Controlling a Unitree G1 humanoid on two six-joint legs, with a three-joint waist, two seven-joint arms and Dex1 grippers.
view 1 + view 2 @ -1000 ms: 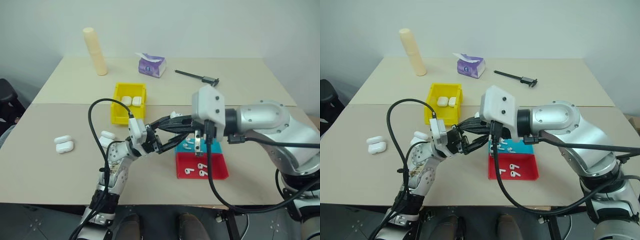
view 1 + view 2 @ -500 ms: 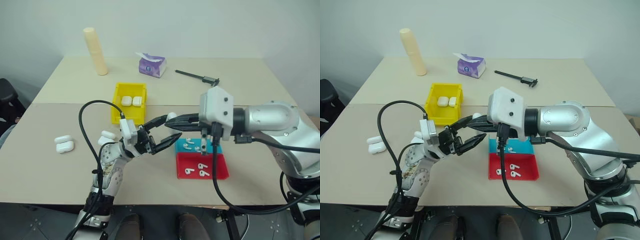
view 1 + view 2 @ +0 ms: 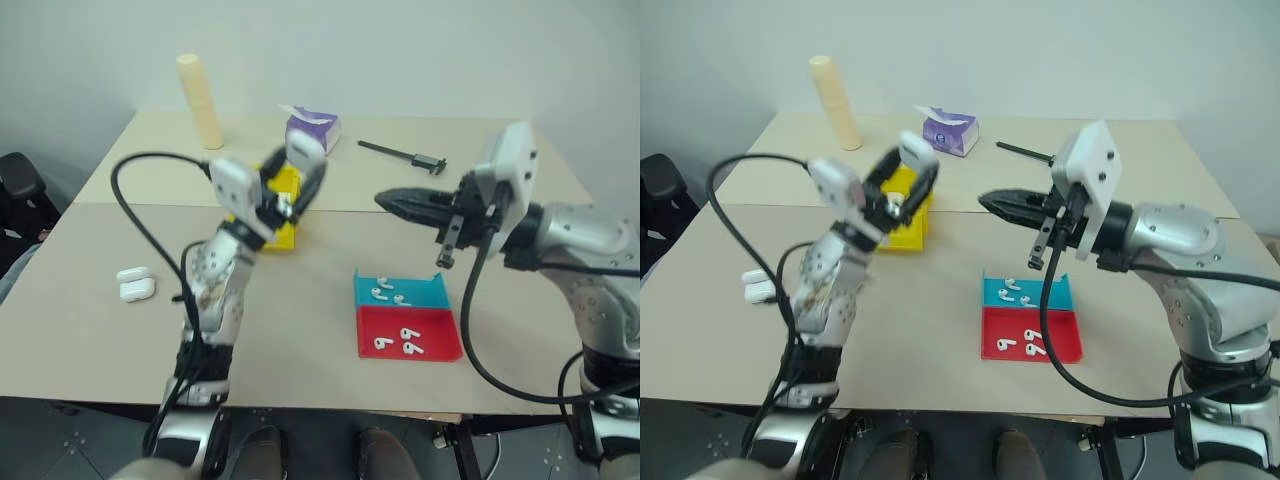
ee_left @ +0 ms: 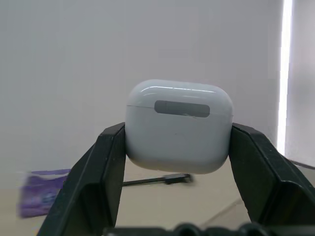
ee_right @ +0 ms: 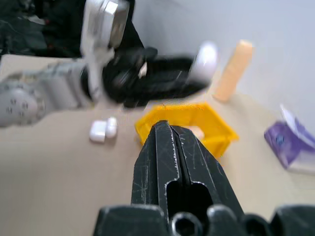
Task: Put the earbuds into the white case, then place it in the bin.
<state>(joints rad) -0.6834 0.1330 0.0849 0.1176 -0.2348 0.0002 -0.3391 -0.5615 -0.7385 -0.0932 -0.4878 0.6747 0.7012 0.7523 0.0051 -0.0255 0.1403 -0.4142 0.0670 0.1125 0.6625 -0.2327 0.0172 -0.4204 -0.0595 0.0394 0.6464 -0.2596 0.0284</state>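
Observation:
My left gripper (image 3: 300, 162) is raised above the table, shut on the white case (image 3: 305, 148). The case's lid is closed, and it sits squarely between the two black fingers (image 4: 110, 162) in the left wrist view. Right behind and below it lies the yellow bin (image 3: 283, 205), with white cases inside (image 5: 196, 131). My right gripper (image 3: 384, 200) is shut and holds nothing; it hovers level to the right of the case, well apart from it. Earbuds lie in the teal tray (image 3: 386, 293) and in the red tray (image 3: 402, 345).
Two more white cases (image 3: 136, 284) lie on the table at the left. A beige cylinder (image 3: 200, 100), a purple tissue pack (image 3: 318, 128) and a black tool (image 3: 402, 153) stand along the far side. The trays sit near the front edge, below my right gripper.
My left gripper has swung up and away with the white case, now over the yellow bin. My right gripper has pulled back to the right, away from the case.

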